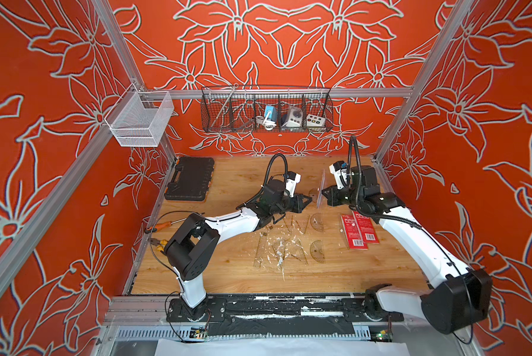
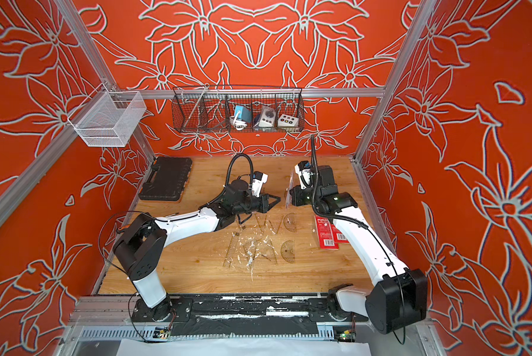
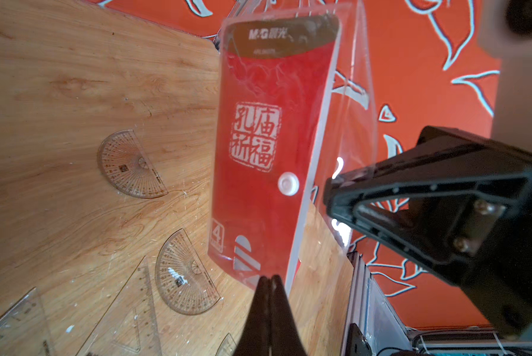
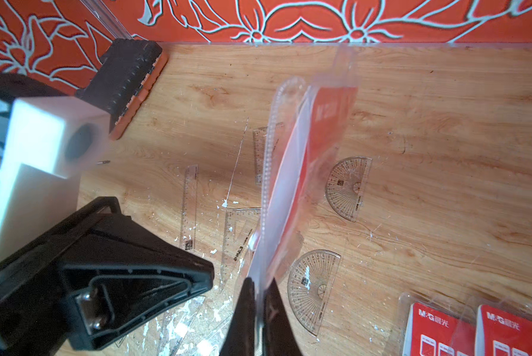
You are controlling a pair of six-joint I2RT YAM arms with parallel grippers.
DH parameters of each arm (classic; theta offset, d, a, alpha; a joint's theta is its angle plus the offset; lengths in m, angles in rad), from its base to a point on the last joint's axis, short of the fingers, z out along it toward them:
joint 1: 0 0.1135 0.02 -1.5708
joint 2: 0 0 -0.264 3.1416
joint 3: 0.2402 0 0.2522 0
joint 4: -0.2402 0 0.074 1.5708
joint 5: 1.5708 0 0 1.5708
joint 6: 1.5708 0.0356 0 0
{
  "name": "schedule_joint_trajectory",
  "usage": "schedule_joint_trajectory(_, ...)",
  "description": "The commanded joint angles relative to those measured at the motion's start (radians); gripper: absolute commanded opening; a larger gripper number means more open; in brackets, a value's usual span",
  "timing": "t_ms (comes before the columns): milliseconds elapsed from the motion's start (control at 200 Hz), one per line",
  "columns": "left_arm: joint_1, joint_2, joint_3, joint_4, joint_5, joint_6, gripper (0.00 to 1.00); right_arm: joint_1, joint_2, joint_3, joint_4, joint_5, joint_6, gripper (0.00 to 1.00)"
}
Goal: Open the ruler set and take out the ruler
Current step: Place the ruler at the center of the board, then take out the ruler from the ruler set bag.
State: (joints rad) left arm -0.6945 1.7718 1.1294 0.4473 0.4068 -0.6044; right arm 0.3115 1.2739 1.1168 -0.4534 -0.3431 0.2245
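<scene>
In both top views the ruler set [image 1: 321, 189] [image 2: 288, 192] is seen held upright above the table [image 1: 227, 277], toward the far side, between the two arms. It is clamped by the right gripper [image 1: 325, 194]. The left gripper [image 1: 307, 198] is placed just left of it.

In the left wrist view the left gripper [image 3: 269, 283] is shown with its jaws pressed together at the pouch's corner. Whether film is caught cannot be told. The white snap button [image 3: 288, 184] is seen fastened.

In the right wrist view the pouch's edge is pinched between the jaws of the right gripper [image 4: 260, 296]. Loose protractors [image 4: 348, 188] are seen on the table below, with two red packs [image 4: 437, 329] to their right.
</scene>
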Motion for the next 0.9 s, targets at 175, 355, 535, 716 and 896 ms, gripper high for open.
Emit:
schedule_joint_trajectory(175,-0.017,-0.053,0.004,0.016,-0.023,0.039,0.00,-0.006,0.047,0.025,-0.009,-0.048,0.022,0.00)
schedule_joint_trajectory(355,-0.027,-0.042,0.008,0.012,-0.025,0.049,0.00,-0.006,0.059,0.034,-0.008,-0.080,0.036,0.00)
schedule_joint_trajectory(535,-0.043,-0.014,0.036,-0.018,-0.029,0.072,0.00,-0.006,0.062,0.041,-0.014,-0.092,0.045,0.00)
schedule_joint_trajectory(716,-0.059,0.006,0.061,-0.050,-0.043,0.099,0.00,-0.006,0.069,0.054,-0.028,-0.106,0.049,0.00)
schedule_joint_trajectory(896,-0.065,0.007,0.067,-0.098,-0.110,0.129,0.00,-0.006,0.056,0.050,-0.033,-0.118,0.052,0.00)
